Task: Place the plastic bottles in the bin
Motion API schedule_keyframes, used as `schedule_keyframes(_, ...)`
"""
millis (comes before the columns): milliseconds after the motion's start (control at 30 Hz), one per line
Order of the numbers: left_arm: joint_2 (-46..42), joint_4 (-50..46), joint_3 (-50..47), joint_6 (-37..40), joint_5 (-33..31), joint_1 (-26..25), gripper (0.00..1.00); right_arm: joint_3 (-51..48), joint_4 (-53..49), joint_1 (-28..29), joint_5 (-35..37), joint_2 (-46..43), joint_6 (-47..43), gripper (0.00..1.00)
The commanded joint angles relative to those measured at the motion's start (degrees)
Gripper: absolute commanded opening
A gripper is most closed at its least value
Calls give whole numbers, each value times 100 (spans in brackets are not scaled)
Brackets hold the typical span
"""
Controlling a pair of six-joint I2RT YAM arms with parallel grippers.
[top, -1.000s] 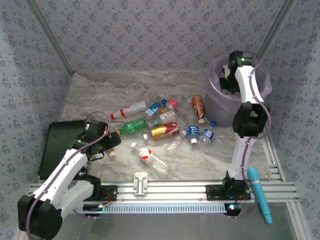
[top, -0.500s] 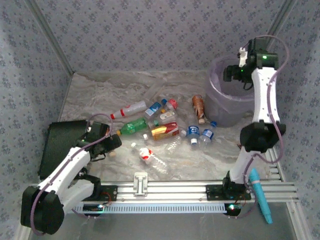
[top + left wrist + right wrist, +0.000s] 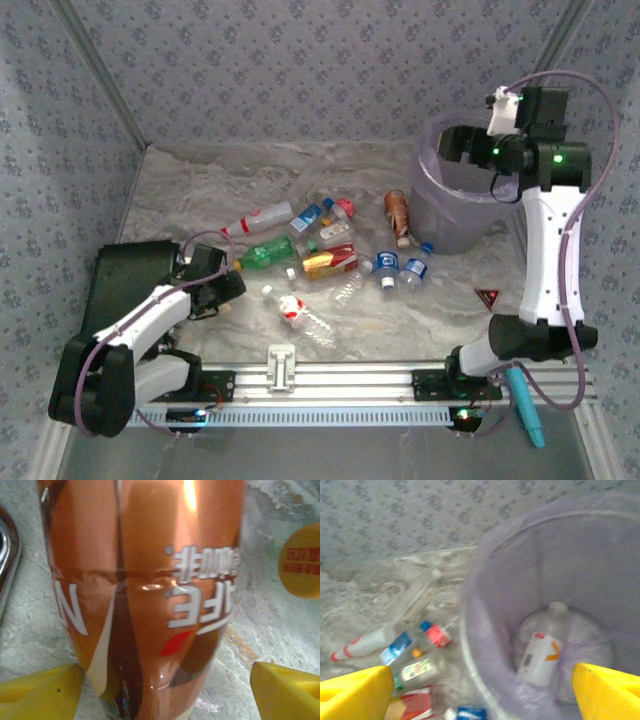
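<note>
Marble-look worktop, patterned wallpaper on the walls around it. We see the bin at the far right corner, lilac liner inside; a white bottle with an orange mark lies at its bottom. We have the right pincer hanging over the bin's mouth, yellow fingertips spread wide, nothing between them. We find the left pincer low near the left edge, beside a black pad. Its jaws stand wide around an orange-brown bottle: one fingertip just beside the bottle's wall, the other apart from it, so we see no grip. A round yellow cap lies on the worktop near that bottle. Other plastic bottles lie scattered over the worktop's middle: a green bottle, a white red-capped bottle, two blue-labelled bottles towards the bin, a second brown bottle just beside the bin's wall.
</note>
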Motion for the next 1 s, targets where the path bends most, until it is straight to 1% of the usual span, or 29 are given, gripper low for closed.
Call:
schedule_keyframes(0,87,269,-94,-136,91,47,78,-673,391,489,-210,-628,440,94)
schedule_keyframes(67,162,362,-100,-155,142,47,69,-1137,657,654,-381,-873,514,94)
schedule_keyframes(200,299,310,59,-34,159,46,48,-1782,1042,908,-606,-1139,602,94)
schedule_keyframes(267,294,180,220,58,167,47,41,-1965,1133,1061,-755,-1178,617,93)
schedule_keyframes(400,102,-173,635,212,190,47,33,-2100,1274,1442,-947,-1090,631,92)
schedule_keyframes(500,-232,-345,1014,407,413,-8,31,-2168,1493,1797,-1100,-954,711,92)
schedule_keyframes(567,-474,-250,1233,528,748,-61,32,-2159,1618,2026,-1263,-813,746,92)
schedule_keyframes(633,-617,76,1413,562,1377,-110,32,-2094,1655,2197,-1292,-656,712,93)
schedule_keyframes(733,-629,1055,1514,417,2439,-309,32,-2114,1914,2414,-1503,-424,937,94)
schedule_keyframes(833,-416,2002,1613,308,3059,-641,28,-2227,2313,2642,-1832,-188,1137,94)
schedule_keyframes(967,237,3288,1754,28,3757,-1003,23,-2173,2714,2855,-2350,297,1287,94)
